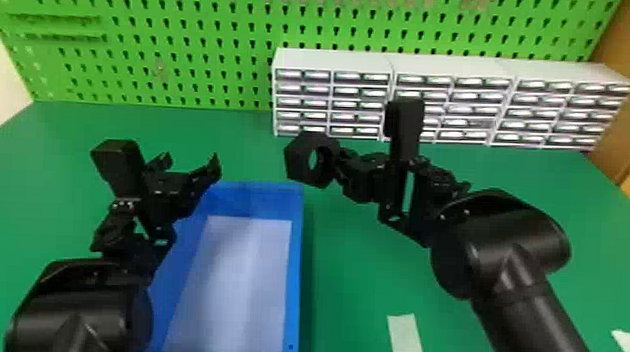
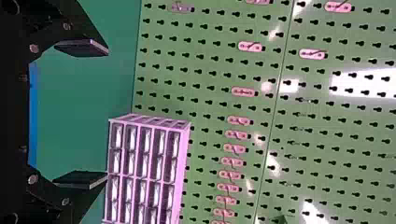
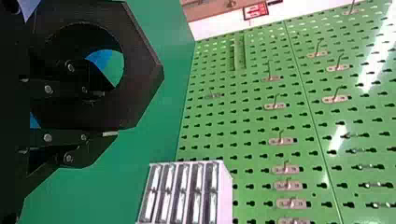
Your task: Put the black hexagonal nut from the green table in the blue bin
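**Q:** Head view: report the tool and the workpiece.

**A:** From the head camera, I see the black hexagonal nut (image 1: 295,160) clamped at the tip of the right gripper (image 1: 336,163). It sits beyond the far right corner of the blue bin (image 1: 293,292), over the green table (image 1: 347,294). The left gripper (image 1: 191,162) is at the bin's far left side.

**Q:** Left wrist view: tool state?

**A:** The two fingers are spread wide, with nothing between them. I judge this arm to be on standby.

**Q:** Right wrist view: grip state?

**A:** The fingers straddle one wall of the nut's ring: one lies across the bore, the other along the outer edge. Blue is visible through the bore. I rate the grip as secure, though it holds on one side only.

**Q:** Which step is in hand?

**A:** Transfer. I judge picking complete; placing is outstanding.

**Q:** Specify the next move.

**A:** Bring the nut toward the robot and to its left until it is inside the rim. Maintain clearance from the near fingers of the left gripper. Lower toward the pale base (image 1: 235,285), then open the right gripper. Caution: release above the wall may tip the nut outside. I cannot tell the exact height over the rim.
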